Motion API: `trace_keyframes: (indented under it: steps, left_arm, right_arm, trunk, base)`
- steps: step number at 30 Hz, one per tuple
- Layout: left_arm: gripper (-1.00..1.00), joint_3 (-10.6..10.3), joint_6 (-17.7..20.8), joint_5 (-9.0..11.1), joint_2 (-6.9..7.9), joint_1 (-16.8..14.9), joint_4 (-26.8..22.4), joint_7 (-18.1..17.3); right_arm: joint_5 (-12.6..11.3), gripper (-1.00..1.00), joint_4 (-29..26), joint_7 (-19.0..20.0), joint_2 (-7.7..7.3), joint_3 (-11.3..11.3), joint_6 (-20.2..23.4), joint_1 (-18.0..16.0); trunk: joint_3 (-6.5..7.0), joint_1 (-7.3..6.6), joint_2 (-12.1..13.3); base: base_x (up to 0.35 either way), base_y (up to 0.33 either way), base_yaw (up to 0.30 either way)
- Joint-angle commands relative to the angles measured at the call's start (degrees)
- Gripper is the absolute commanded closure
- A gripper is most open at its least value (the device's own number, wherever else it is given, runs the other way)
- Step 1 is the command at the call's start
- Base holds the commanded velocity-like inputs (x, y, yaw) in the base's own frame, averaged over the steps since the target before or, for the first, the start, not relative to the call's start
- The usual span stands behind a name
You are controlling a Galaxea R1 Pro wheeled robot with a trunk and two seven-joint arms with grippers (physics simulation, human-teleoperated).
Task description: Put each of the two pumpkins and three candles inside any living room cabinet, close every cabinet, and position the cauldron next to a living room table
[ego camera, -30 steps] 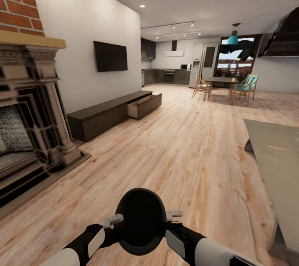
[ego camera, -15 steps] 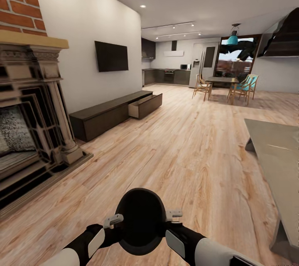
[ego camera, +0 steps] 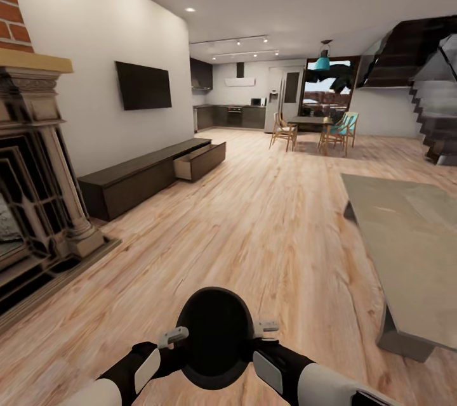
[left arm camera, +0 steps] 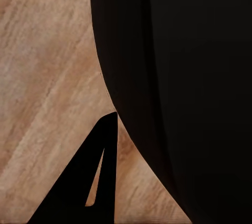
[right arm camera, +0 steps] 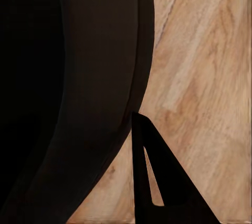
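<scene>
1. Cauldron [ego camera: 214, 337] was held low in front of the robot, above the plank floor [ego camera: 266, 228], between both arms, wide mouth toward the head camera.
2. Left pincer [ego camera: 172, 335] sat on the cauldron's left rim and right pincer [ego camera: 266, 327] on its right rim. Each looked clamped on the rim edge, but the opening could not be read: the fingertips were partly hidden by the black body.
3. Left wrist view showed the black belly [left arm camera: 178, 93] close against one dark finger [left arm camera: 86, 182], with floor behind. Right wrist view showed the same: belly [right arm camera: 68, 93] beside a finger [right arm camera: 152, 177].
4. Handling, as a judgement: rigid, round-bellied and matte, probably heavy for its bulk. The curved wall offered no flat face, so the rim was the sensible hold, gripped on opposite sides to stop it swinging or tipping.
5. Risk: a thin-rim pinch could slip if the arms drifted apart or the base jerked.
6. Table [ego camera: 406, 247] with its glossy grey surface stood ahead to the right, its near corner closest to the robot and well apart from the cauldron.
7. Cabinet [ego camera: 136, 177] ran along the left wall with one drawer [ego camera: 200, 162] pulled out at its far end, not yet closed.
8. Fireplace [ego camera: 32, 190] was at near left.
</scene>
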Motion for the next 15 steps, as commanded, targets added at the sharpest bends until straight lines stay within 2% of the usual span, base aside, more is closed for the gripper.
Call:
trace_keyframes:
  steps: [1,10,15]
  left_arm:
    - [1.00,1.01,0.29,4.17,2.29,-0.01,-0.13,-0.28]
    - [1.00,1.02,0.29,4.17,2.30,-0.01,-0.14,-0.28]
    - [1.00,1.02,0.29,4.17,2.29,-0.01,-0.13,-0.28]
  right_arm:
    - [0.44,1.00,-0.30,3.73,-0.08,-1.58,-1.50,-0.08]
    - [0.44,1.00,-0.30,3.73,-0.08,-1.58,-1.38,-0.08]
    - [0.43,1.00,-0.30,3.73,-0.08,-1.58,-1.38,-0.08]
  trunk:
    - [-0.05,-0.04,-0.04]
    - [-0.05,-0.04,-0.04]
    - [-0.05,-0.04,-0.04]
  base:
    - [-0.217,-0.122,-0.142]
    - [-0.084,-0.042,-0.024]
    - [-0.285,-0.001,0.000]
